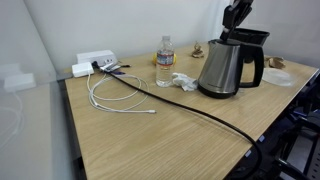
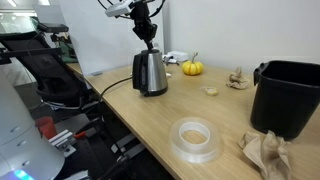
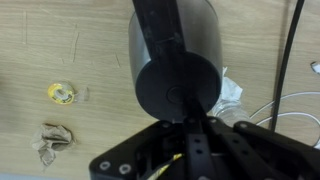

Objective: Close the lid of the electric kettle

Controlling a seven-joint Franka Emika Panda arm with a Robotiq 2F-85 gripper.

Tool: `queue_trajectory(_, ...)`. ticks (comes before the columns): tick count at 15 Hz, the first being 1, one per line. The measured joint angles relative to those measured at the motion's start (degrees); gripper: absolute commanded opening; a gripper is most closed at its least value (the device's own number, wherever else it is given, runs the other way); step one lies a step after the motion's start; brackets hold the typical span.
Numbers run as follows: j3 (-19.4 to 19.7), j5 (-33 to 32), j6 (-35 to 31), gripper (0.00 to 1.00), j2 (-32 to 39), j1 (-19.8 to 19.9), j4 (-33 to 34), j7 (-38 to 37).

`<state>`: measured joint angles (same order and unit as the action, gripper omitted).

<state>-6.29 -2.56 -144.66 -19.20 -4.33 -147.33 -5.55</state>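
Observation:
The steel electric kettle stands on the wooden table, and it shows in both exterior views. Its black handle points away from the bottle. The round black lid fills the middle of the wrist view and lies low on the kettle's top. I cannot tell whether it is fully down. My gripper is straight above the kettle with its fingers together, the tips near the lid's middle.
A clear water bottle and crumpled plastic stand beside the kettle. A white power strip, a white cable and the black cord lie on the table. A small pumpkin, a tape roll and a black bin are further off.

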Motion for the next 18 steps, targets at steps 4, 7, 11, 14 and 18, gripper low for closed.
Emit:
queue_trajectory(4,-0.46,-1.67,-0.1,0.0,0.01,-0.01,-0.06,0.05)
queue_trajectory(7,-0.84,-3.24,-0.2,0.0,-0.01,-0.01,-0.11,0.05)
queue_trajectory(11,-1.04,-4.35,-0.35,0.0,-0.1,-0.01,-0.2,0.05)
queue_trajectory(14,-1.04,-4.44,-0.68,0.0,-0.22,0.0,-0.39,0.04)
queue_trajectory(18,-1.04,-4.44,-1.11,0.0,-0.37,0.02,-0.63,0.0)
